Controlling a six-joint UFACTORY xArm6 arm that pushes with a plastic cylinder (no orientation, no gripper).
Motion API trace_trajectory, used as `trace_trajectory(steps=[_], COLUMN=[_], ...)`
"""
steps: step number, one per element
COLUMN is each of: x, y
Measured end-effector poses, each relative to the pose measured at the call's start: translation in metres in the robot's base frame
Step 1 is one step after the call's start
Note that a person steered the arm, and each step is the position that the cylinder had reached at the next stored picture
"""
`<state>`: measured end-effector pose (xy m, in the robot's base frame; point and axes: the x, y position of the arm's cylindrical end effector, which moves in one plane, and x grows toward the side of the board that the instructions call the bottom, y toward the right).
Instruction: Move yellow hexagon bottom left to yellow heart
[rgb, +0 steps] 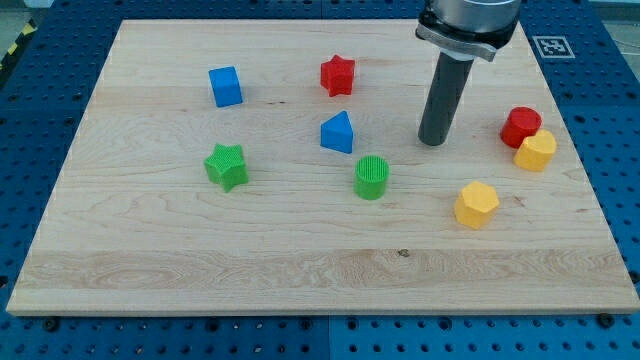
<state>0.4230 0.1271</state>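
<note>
Two yellow blocks lie at the view's right. One yellow block (476, 204) sits alone, lower down, and its outline looks hexagon-like. The other yellow block (535, 151) is up and to the right of it, touching a red cylinder (521, 126). I cannot tell for sure which is the hexagon and which the heart. My tip (432, 141) rests on the board to the upper left of the lower yellow block and to the left of the red cylinder, touching no block.
A blue triangle (338, 132) and a green cylinder (371, 178) lie left of the tip. A red star (338, 74), a blue cube (225, 86) and a green star (227, 165) lie further left. The wooden board (200, 280) ends just right of the yellow blocks.
</note>
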Motion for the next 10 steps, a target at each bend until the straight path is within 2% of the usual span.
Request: trace_trajectory(steps=[1, 6, 10], x=[0.006, 0.110, 0.110], y=[-0.006, -0.027, 0.043])
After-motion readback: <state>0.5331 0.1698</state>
